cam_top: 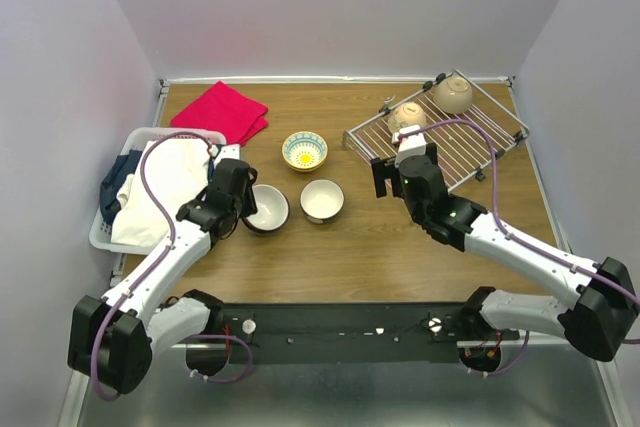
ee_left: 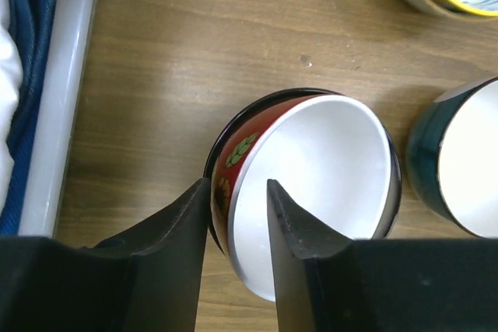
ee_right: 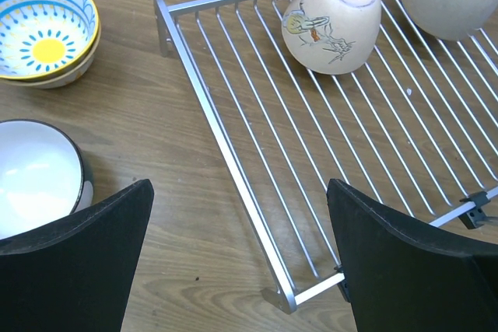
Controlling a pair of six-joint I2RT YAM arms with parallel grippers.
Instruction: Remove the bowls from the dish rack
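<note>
**Bowls: two on the dish rack [cam_top: 495, 115], the rest off it**

Two bowls are seen upside down on the far part of the dish rack, just beside each other: a plain cream bowl [cam_top: 451, 94] and a painted cream bowl [cam_top: 406, 116]. A drawn figure is shown on the side of the painted cream bowl. A small dark stamp is printed on its foot, but the letters cannot be read.

Four more bowls are counted upright on the table [cam_top: 350, 247], left of the dish rack. A floral bowl [cam_top: 305, 150] is nested in a tan bowl [ee_right: 58, 77] near the rack's left corner. A teal bowl [cam_top: 322, 200] is set off the rack's near-left side, and a red bowl [ee_left: 311, 169] with a green sprig is farthest from the rack. A dark rim is seen under the red bowl; whether it belongs to a seventh bowl cannot be told.

The red bowl's wall is straddled by the left gripper [ee_left: 237, 188], one finger inside and one outside, jaws partly apart. Whether the wall is pinched cannot be told. The right gripper [ee_right: 240, 192] is held over the rack's near-left edge, jaws spread wide, nothing between them.

One white basket [cam_top: 170, 131] of laundry and one red cloth [cam_top: 225, 109] lie well left of the dish rack.
</note>
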